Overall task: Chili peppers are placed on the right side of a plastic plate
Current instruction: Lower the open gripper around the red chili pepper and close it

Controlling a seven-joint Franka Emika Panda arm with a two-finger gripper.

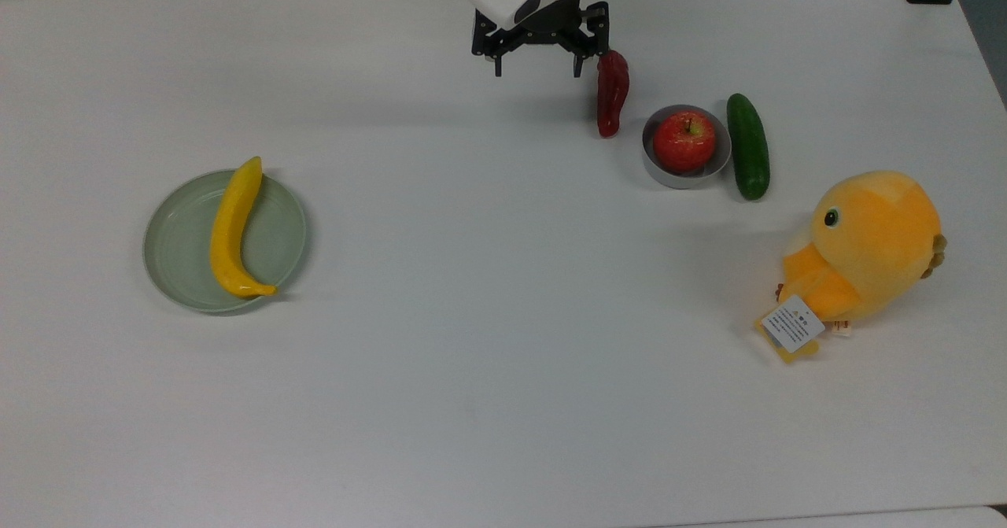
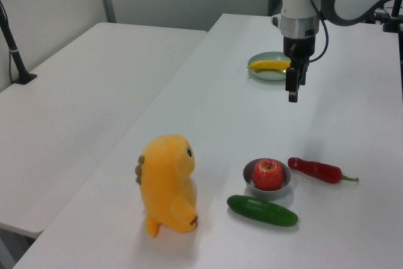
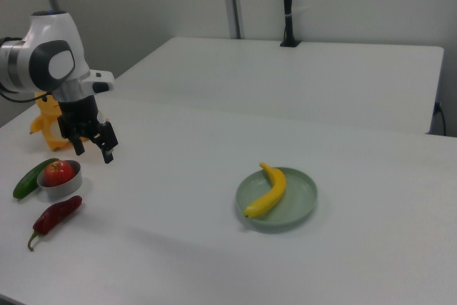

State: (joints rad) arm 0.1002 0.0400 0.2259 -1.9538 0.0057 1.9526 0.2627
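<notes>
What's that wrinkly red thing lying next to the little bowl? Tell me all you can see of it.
It is a chili pepper: long, dark red and wrinkled, with a thin curved greenish stem at one end. It lies flat on the white table, close beside the grey bowl that holds an apple; whether they touch is unclear. In the top view the robot's open hand covers its stem end; in the left view that hand hangs well above the table.

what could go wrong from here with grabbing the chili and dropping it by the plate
1. The chili pepper lies right beside the grey bowl holding the apple; the open tool coming down could nudge the bowl.
2. The pepper is thin and tapered, so a grasp near one end might let it swing or slip.
3. The banana reaches the plastic plate rim at the top in the top view, so a close placement could bump it.
</notes>
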